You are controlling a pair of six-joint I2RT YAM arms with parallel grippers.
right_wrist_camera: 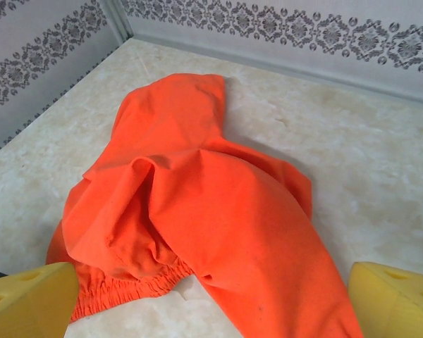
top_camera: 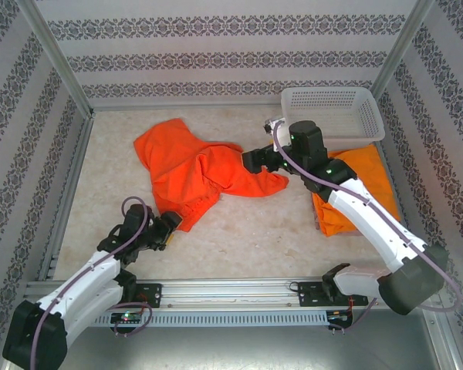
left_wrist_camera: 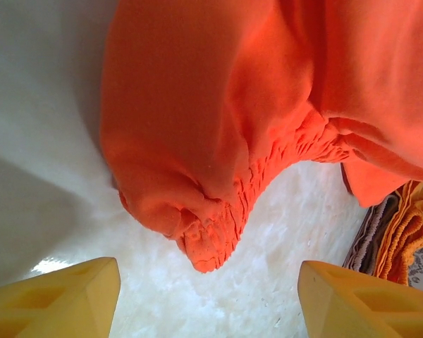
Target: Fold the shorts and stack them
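— Two tools are to be accounted for. How is the left tool (left_wrist_camera: 206,282) found?

— It is seen open: the yellow fingers (left_wrist_camera: 63,299) are spread wide and nothing is held between them. It is lowered close to the counter (top_camera: 255,231), well to the left of the basket (top_camera: 355,137) and much nearer the arm bases. The gathered waistband (left_wrist_camera: 211,246) of the loose shorts (top_camera: 193,169) hangs just ahead of the fingers, apart from them.

— And the right tool (right_wrist_camera: 211,278)?

— Open as well, with the fingers set far apart. It is held over the end of the loose shorts nearest the basket, just left of the basket's near corner. Orange cloth is spread below and between the fingers (no pinch on it can be made out).

— Where are the shorts placed?

— The loose shorts are left crumpled and unfolded on the counter, left of the basket, stretching from about level with it down toward the arm bases. One leg is pointed toward the back wall; the elastic edge is turned toward the left tool.

— Is anything folded?

— A folded stack (top_camera: 366,169) is laid directly on the near side of the basket, with the right arm passing over part of it. Orange is seen on top; in the left wrist view a dull pinkish layer is shown at its edge beside the orange ones. Whether the stack is touched by the basket cannot be told.
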